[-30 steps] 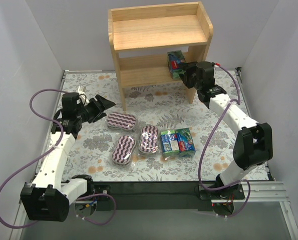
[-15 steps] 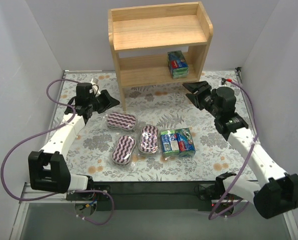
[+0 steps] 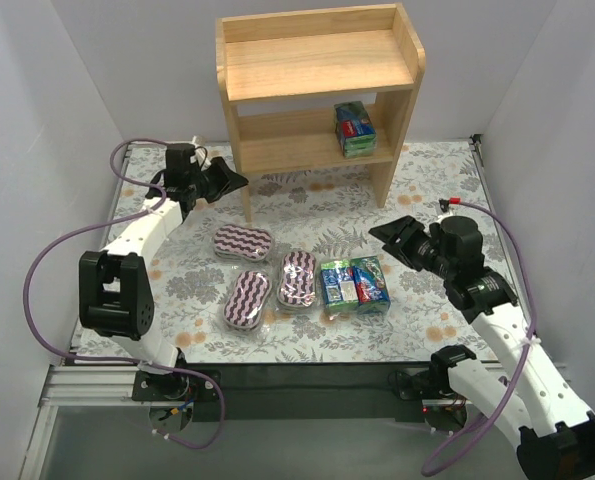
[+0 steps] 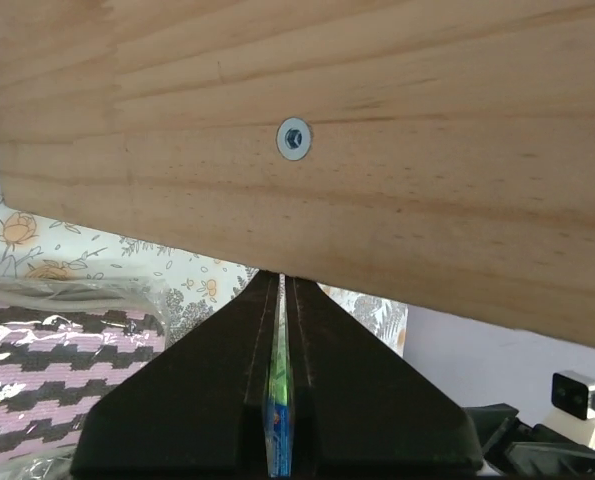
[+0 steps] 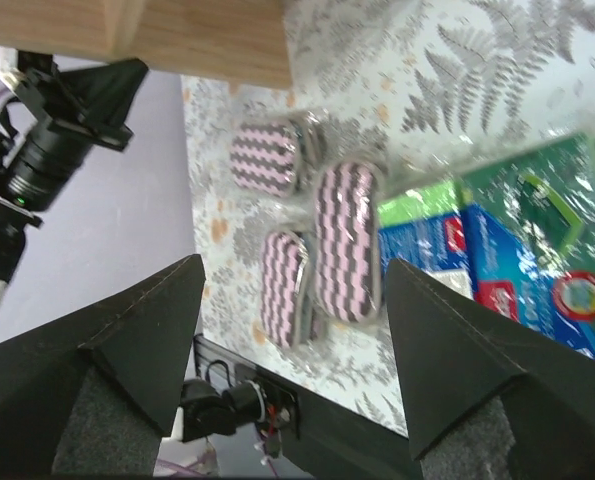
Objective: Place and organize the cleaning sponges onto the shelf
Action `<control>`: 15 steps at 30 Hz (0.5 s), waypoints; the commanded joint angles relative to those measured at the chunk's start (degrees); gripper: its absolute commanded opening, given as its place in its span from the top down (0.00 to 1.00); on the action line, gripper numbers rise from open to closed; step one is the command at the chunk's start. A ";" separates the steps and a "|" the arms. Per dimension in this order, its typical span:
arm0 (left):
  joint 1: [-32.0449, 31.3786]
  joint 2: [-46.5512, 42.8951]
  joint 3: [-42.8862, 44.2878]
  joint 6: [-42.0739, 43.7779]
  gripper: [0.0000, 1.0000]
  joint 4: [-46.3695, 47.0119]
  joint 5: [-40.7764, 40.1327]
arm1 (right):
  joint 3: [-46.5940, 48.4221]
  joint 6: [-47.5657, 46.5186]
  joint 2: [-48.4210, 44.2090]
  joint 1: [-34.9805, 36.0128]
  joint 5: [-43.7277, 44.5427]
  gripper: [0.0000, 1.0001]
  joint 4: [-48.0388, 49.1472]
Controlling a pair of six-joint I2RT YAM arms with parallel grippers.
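Since a second ago the right gripper (image 3: pixel 389 235) has left the shelf (image 3: pixel 322 60) and swung down to right of centre. The left gripper (image 3: pixel 229 181) has moved to the shelf's left leg, upper left, and clenched shut on nothing I can make out. One pack (image 3: pixel 354 128) sits on the lower tier; two packs (image 3: pixel 354 283) and three pads (image 3: pixel 246 298) lie on the counter (image 3: pixel 317 215) at centre. The right gripper is spread and empty (just right of the packs), so fetching another pack seems in hand: next, set its jaws astride the nearer one and close
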 commanded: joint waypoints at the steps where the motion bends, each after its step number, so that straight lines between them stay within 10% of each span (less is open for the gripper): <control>1: -0.73 0.76 2.25 -0.06 1.00 2.06 0.71 | -2.18 -4.31 -3.96 -0.32 -1.09 0.32 -8.29; 15: -0.38 8.76 9.89 3.19 1.00 0.66 -1.40 | -6.14 -5.19 -11.17 -0.41 0.67 0.29 -18.23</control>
